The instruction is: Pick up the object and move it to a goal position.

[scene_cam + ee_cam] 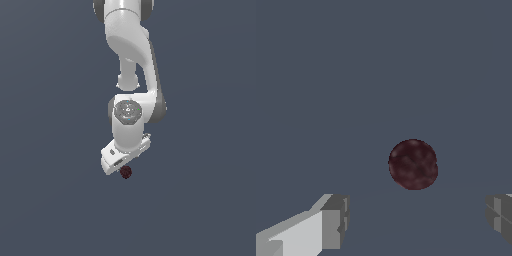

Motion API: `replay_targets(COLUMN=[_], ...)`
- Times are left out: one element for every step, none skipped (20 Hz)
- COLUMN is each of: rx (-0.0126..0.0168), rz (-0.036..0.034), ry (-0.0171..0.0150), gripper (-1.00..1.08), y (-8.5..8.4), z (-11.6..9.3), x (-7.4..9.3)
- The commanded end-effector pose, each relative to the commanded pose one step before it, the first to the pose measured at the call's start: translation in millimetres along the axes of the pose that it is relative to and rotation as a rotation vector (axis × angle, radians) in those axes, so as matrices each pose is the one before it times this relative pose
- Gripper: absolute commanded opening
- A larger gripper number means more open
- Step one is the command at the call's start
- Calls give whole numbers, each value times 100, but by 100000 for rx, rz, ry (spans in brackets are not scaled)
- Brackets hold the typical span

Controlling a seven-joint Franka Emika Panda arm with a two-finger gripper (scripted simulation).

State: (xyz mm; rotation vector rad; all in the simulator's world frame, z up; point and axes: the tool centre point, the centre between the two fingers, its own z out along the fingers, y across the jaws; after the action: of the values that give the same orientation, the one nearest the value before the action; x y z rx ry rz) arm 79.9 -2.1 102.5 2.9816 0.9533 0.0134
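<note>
Dark maroon bumpy ball (413,164): roughly round, so no long axis and no readable pointing direction; mottled surface only, with a slight bulge on one lower side in the wrist view. In the exterior view, seen as a tiny dark sphere (126,172) just below the lower edge of the white hand, near frame centre, against plain slate-grey ground (45,200). Gripper (418,225) spread wide: one grey fingertip pad (336,220) on its white finger at one side of the wrist view, the other pad (499,218) cut off at the opposite edge. Ball well narrower than the gap and apart from both pads; nothing held, nothing touched. Ball offset beyond the tips, about midway between the two pads. Exterior view gives what the wrist view cannot: white Panda arm (131,50) hanging from the top of the frame, wrist joint turned toward the camera, hand tilted down toward the exterior view's left. Fingers themselves not resolvable there; gripper (120,167) opening unreadable from that view. Height of ball above ground: cannot tell.
</note>
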Motion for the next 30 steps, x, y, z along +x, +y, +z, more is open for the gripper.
replay_targets(rx=[403,148,137,125,114,101,88,75,62,48,35,20,8,-4,0,0,0,-1,0,-1,-1,0,-1,-1,0,0,0,0,0,0], rz=[-4651,-1470,-1340,-1207,-1081,-949,-821,-697,-570,-439,-315,-182,-69,429,0,0,0,-69,0,-69,-69,0,-98,-69,0,-69,0,0,0,0], ry=[-136,-50,-42,-34,-28,-23,-18,-14,-11,-8,-5,-3,-1,-40,0,0,0,4,0,3,3,0,4,3,0,4,0,0,0,0], gripper=[100,100,100,100,100,100,100,100,100,100,100,100,100,100,100,100,100,100,100,100,100,100,100,100,100,100,100,100,100,100], y=[409,137,125,115,101,91,79,66,53,43,31,22,3,-38,2,5,8,-25,13,-21,-20,16,-34,-21,13,-20,17,20,23,26], z=[768,261,239,217,195,172,149,127,104,81,58,34,12,-35,42,125,207,287,370,448,527,604,625,540,452,360,272,182,92,2], x=[226,53,45,36,32,24,20,17,13,8,6,0,4,-34,-2,-6,-11,18,-21,7,0,-40,5,-3,-28,16,-7,6,19,32])
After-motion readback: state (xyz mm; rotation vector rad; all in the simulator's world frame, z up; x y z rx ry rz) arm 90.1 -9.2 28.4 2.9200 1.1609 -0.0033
